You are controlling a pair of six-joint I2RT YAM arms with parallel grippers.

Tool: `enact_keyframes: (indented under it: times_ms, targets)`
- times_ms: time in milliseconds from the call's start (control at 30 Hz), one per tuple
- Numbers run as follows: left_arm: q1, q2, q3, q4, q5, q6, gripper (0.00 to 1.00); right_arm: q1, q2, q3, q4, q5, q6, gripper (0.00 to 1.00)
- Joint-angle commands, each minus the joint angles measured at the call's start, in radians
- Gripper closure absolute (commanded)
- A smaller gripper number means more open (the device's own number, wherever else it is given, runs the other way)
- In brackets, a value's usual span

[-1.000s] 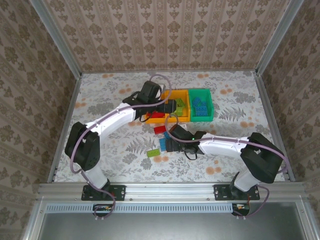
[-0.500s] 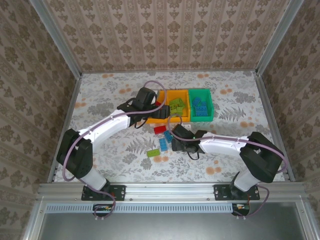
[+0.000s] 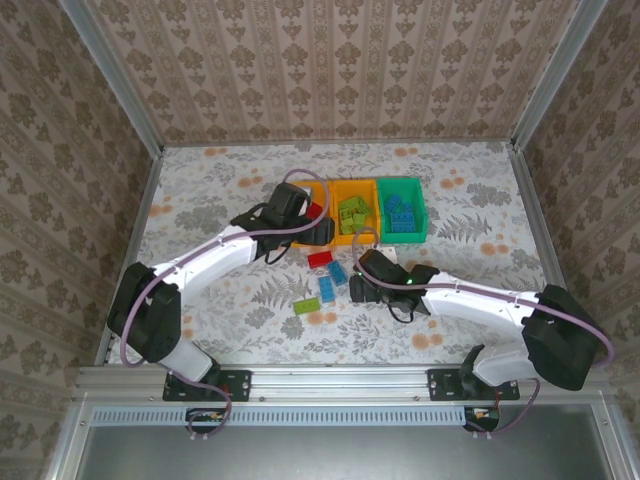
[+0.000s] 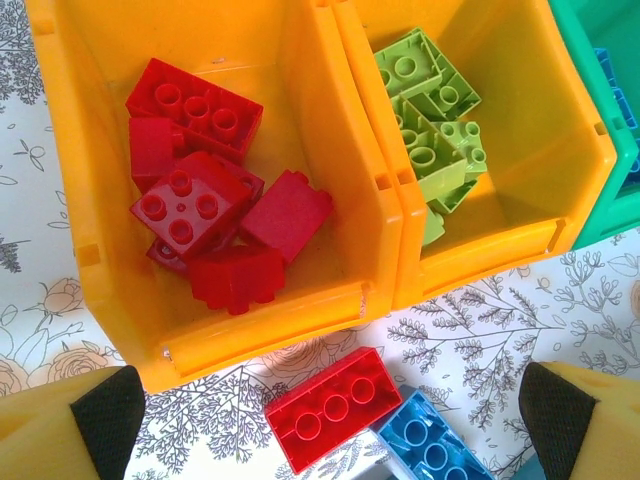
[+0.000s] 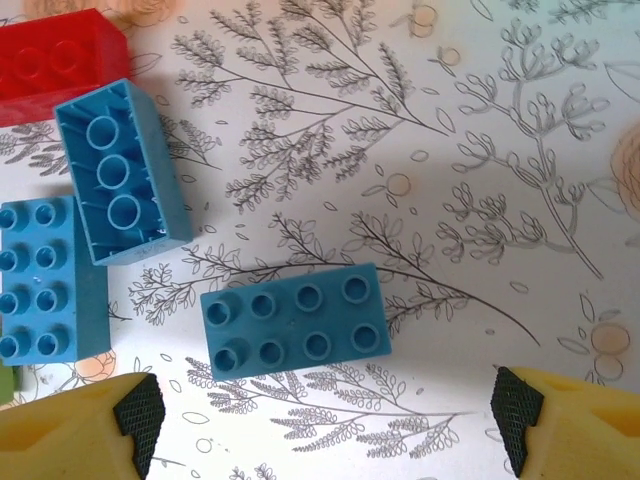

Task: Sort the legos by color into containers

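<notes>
Plainly, left tool (image 4: 332, 410) and right tool (image 5: 330, 408) gape empty; a blue lego (image 4: 430, 450) is cut off below.

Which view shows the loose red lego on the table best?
Left wrist: the red lego lies whole and close, hollow underside up, just in front of the leftmost bin. Right wrist catches the lego cropped at the frame's top-left corner. The top view shows the lego whole but tiny.
</notes>
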Motion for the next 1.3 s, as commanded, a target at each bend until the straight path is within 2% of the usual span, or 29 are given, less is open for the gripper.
enact_keyframes:
  times_ms: [0,267,500,667,800,967,1133,1267]
  targets:
    - [0.005,-0.034,-0.019,-0.015,-0.022,-0.019,0.0,0.005,0.058,0.017,0.001,-0.041,-0.091,0.09]
    - [0.008,-0.076,-0.059,-0.021,-0.045,-0.026,0.0,0.0,0.154,0.036,0.041,-0.06,-0.152,0.06]
    - [0.015,-0.087,-0.083,-0.027,-0.051,-0.034,0.0,-0.001,0.237,0.065,0.063,-0.078,-0.166,0.08]
    - [0.019,-0.098,-0.095,-0.025,-0.052,-0.036,0.0,-0.028,0.276,0.068,0.065,-0.079,-0.169,0.15]
    - [0.022,-0.102,-0.103,-0.027,-0.052,-0.036,0.0,-0.032,0.283,0.068,0.071,-0.067,-0.184,0.29]
    - [0.024,-0.116,-0.122,-0.037,-0.051,-0.035,0.0,-0.033,0.24,0.051,0.049,-0.041,-0.186,0.45]
    - [0.02,-0.132,-0.139,-0.07,-0.059,-0.026,0.0,-0.059,0.095,0.036,0.014,0.016,-0.178,0.46]
    - [0.006,-0.144,-0.156,-0.095,-0.079,-0.009,0.0,-0.182,0.002,0.049,-0.001,-0.005,-0.2,0.46]
